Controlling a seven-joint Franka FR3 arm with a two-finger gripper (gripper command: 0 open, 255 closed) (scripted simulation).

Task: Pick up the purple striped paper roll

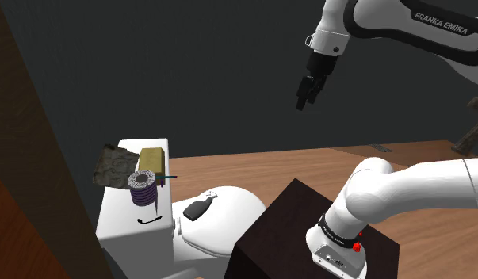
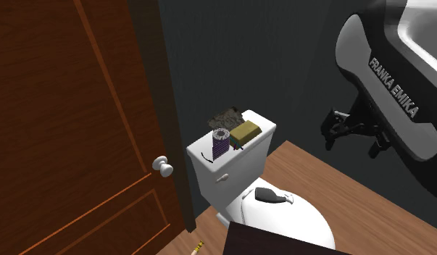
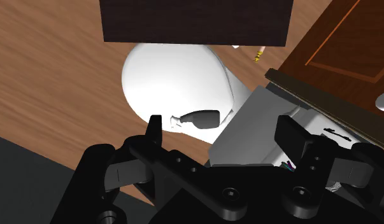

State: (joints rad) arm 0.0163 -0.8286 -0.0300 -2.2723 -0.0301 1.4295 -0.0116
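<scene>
The purple striped paper roll (image 1: 142, 188) stands upright on the white toilet tank (image 1: 118, 218), near its front edge. The second exterior view shows the roll (image 2: 221, 143) beside a yellow-brown block (image 2: 246, 131). My gripper (image 1: 304, 101) hangs high in the air, far to the shoulder view's right of the roll and well above the toilet. It is open with nothing between its fingers (image 3: 154, 130). From the wrist, the gripper (image 3: 222, 133) looks down on the toilet lid (image 3: 177, 79), and the hand's own body covers most of the tank top.
On the tank also lie the yellow-brown block (image 1: 152, 158), a dark crumpled cloth (image 1: 114, 166) and a thin black curved item (image 1: 150, 216). A black bottle (image 1: 199, 208) lies on the lid. The dark stand (image 1: 308, 230) is close to the toilet. A brown door (image 2: 79, 130) with a knob (image 2: 163, 166) stands beside the tank.
</scene>
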